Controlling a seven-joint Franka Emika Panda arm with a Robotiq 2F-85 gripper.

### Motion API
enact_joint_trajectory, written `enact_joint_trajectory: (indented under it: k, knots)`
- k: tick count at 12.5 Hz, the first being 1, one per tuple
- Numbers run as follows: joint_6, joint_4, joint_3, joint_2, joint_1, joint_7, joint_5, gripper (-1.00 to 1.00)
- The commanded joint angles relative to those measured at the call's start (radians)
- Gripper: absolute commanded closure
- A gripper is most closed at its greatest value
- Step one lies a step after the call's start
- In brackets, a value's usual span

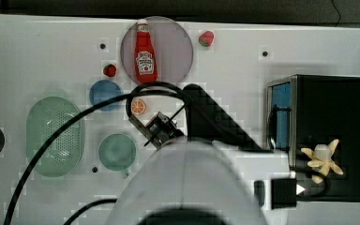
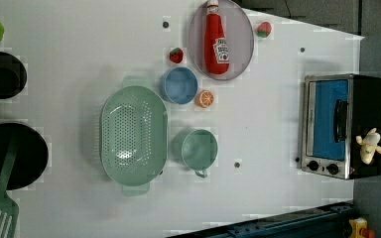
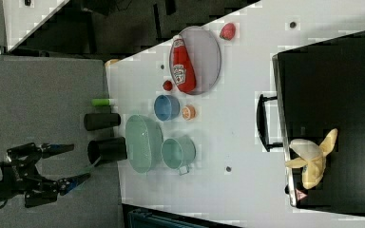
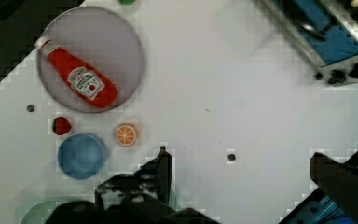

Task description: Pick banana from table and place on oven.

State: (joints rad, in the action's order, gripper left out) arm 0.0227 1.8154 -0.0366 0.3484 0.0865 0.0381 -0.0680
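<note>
The jaws of the gripper (image 3: 57, 164) stood open and held nothing, raised high above the desk (image 1: 47, 51) and well apart from the oven (image 1: 328, 136). In the top view the arm's end hung near the orange slice (image 1: 138, 107), toward the top view's left of the oven. The banana (image 1: 323, 159) lay on the oven's black top, near the edge above the knobs, its peel strips spread flat so that it rested steadily. Probably the empty jaws were high because the placing was already done. The ketchup bottle (image 1: 145, 54) lay on a round plate (image 1: 178, 47), far from the banana.
</note>
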Motion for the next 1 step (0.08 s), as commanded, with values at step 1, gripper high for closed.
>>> enact_joint_trajectory:
  k: [1]
  knots:
    - [0.024, 0.016, -0.057, -0.048, -0.059, 0.084, -0.001, -1.00]
